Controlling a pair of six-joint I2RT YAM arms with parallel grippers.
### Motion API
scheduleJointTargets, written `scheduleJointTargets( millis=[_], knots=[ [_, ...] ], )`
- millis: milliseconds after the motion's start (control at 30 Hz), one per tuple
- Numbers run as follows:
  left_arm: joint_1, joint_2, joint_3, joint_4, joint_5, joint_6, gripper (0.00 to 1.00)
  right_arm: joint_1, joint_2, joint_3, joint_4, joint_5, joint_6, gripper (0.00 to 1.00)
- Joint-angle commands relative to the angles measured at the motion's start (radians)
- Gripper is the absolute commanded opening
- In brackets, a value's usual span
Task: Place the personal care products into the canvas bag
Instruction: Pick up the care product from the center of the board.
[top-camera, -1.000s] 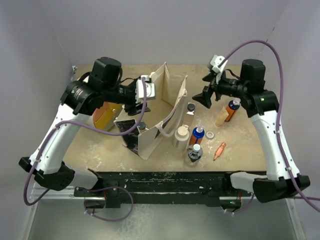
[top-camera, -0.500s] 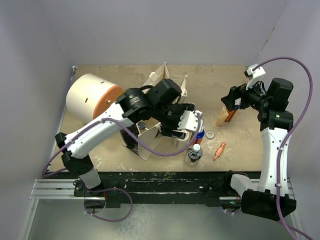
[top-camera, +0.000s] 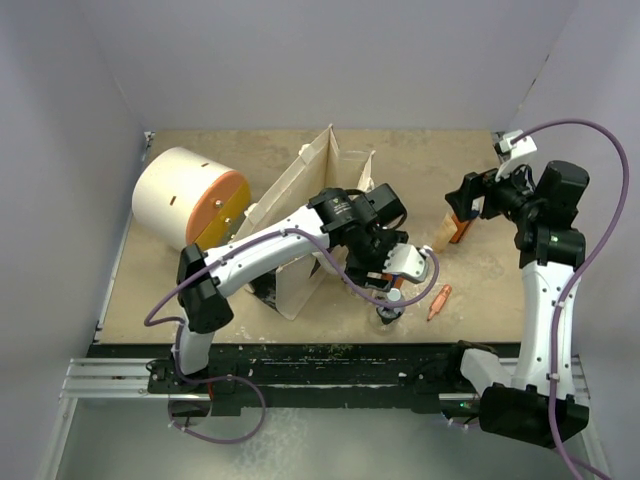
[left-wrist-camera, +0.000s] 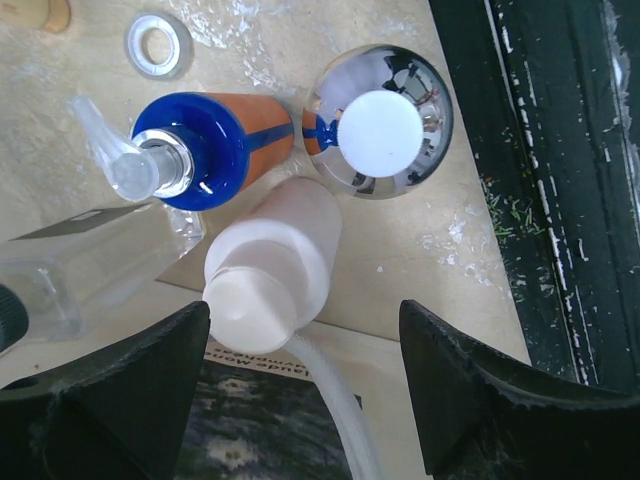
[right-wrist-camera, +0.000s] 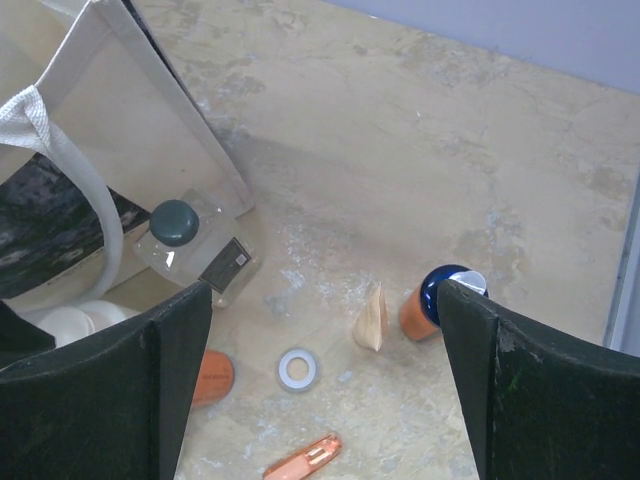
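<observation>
Around the left gripper (left-wrist-camera: 300, 392) we find a crowd. From its wrist camera, an orange pump bottle (left-wrist-camera: 205, 150) with a blue collar stands at eleven o'clock and a shiny silver bottle (left-wrist-camera: 378, 122) with a white cap at one. A flat clear bottle (left-wrist-camera: 70, 275) sits at nine, and a metal ring (left-wrist-camera: 158, 44) lies on the table (left-wrist-camera: 400, 260) beyond. The bag's handle (left-wrist-camera: 335, 400) curls through the gap between the fingers (left-wrist-camera: 110, 400).

The white bottle (left-wrist-camera: 270, 265) stands at twelve o'clock, just past the fingertips and touching neither. The fingers are spread wide, grasping nothing.

Overhead, the canvas bag (top-camera: 298, 285) stands open at nine o'clock of this cluster, with the white drum (top-camera: 185, 200) beyond it.

The right gripper (top-camera: 464, 200) hovers spread and empty. Below it, the beige tapered bottle (right-wrist-camera: 370, 318) and a dark-topped orange bottle (right-wrist-camera: 430, 300) stand side by side, with an orange tube (right-wrist-camera: 305, 460) at six o'clock of them.
</observation>
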Motion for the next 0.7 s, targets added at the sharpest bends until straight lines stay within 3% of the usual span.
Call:
scheduleJointTargets(
  millis=[0, 333, 667],
  knots=[
    [0.001, 0.033, 0.018, 0.027, -0.035, 0.012, 0.80, -0.004, 0.005, 0.014, 0.040, -0.023, 0.016, 0.95],
    [0.037, 0.082, -0.012, 0.064, -0.042, 0.000, 0.83, -0.004, 0.012, 0.011, 0.041, -0.039, 0.013, 0.94],
    [0.064, 0.095, -0.053, 0.055, 0.020, -0.005, 0.67, -0.004, 0.011, 0.004, 0.043, -0.061, 0.008, 0.94]
  ],
)
